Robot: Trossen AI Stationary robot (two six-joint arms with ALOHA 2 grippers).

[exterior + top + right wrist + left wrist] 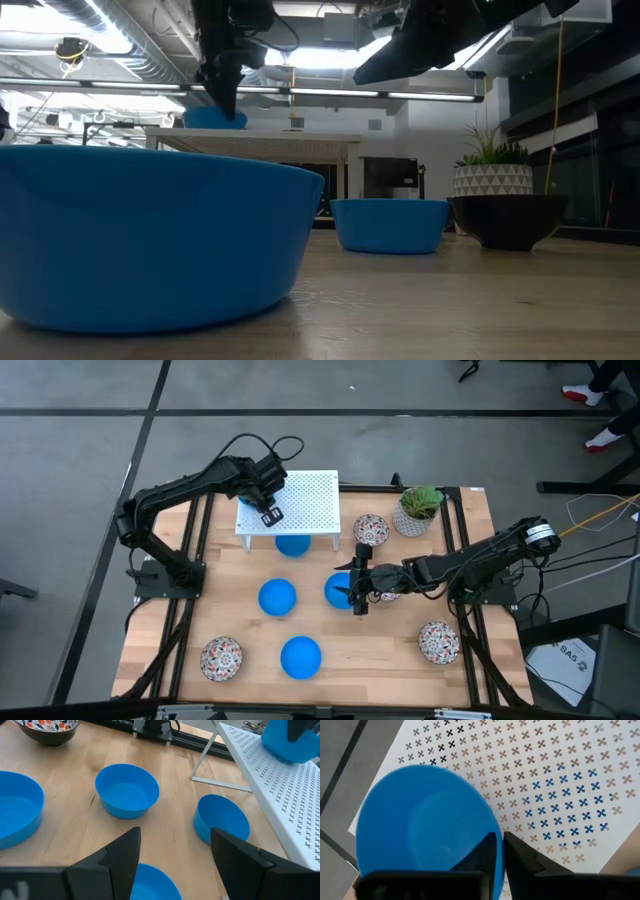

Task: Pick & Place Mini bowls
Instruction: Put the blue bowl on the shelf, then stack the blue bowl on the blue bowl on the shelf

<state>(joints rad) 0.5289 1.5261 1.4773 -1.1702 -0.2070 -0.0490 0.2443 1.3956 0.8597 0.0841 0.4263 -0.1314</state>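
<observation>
A blue mini bowl sits on the left end of a white perforated shelf, and my left gripper is shut on its rim. My right gripper hangs open over the middle of the table, above another blue bowl, and touches nothing. More blue bowls rest on the wood: one under the shelf, one at the middle, one near the front. Floral bowls stand at the front left, the front right and beside the shelf. My left gripper has the blue bowl's rim between its fingers, one finger inside the bowl and the other outside. The fingers come steeply from above. The bowl stands upright with its bottom on the shelf.
A white pot with a green plant stands at the far right corner. The shelf rests on thin white legs with room beneath it. Black rails run along the table's left and right sides.
</observation>
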